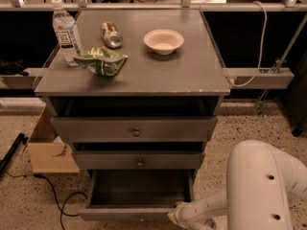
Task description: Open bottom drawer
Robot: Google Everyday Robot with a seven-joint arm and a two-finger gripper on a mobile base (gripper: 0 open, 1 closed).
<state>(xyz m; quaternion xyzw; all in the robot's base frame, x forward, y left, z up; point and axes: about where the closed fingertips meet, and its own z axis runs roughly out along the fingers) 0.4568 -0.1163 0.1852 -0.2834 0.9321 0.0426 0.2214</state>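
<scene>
The bottom drawer (125,214) of the cabinet (134,83) stands pulled out, its front edge well forward of the middle drawer (139,160) and top drawer (134,128). Its inside is exposed. My gripper (174,216) sits at the right end of that front edge, low by the floor. I cannot tell whether it is grasping or released. On the cabinet top, a bottle (64,30) and a green bag (101,63) stand near the left edge. A cardboard box (48,150) occupies the floor left of the cabinet; the floor to the right lies open.
</scene>
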